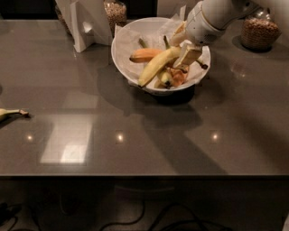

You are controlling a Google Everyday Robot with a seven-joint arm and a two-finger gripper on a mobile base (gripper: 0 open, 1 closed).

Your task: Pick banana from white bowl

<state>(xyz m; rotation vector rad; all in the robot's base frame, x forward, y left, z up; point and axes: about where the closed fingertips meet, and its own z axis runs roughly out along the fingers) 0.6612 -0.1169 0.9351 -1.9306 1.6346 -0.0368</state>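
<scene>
The white bowl (124,54), lined with crumpled white paper, stands at the back middle of the dark table. The long pale yellow-green banana (156,66) lies slanted in it, lower end at the front left rim, upper end to the right. A shorter orange banana (143,55) lies behind it and a small stubby one (163,79) in front. My gripper (184,43) reaches down into the bowl's right side from the upper right. It is open, with one finger on each side of the long banana's upper end.
White boxy objects (86,22) stand at the back left beside the bowl. A jar of brown grains (258,32) stands at the back right and another jar (115,11) behind the bowl. One more banana (11,113) lies at the table's left edge.
</scene>
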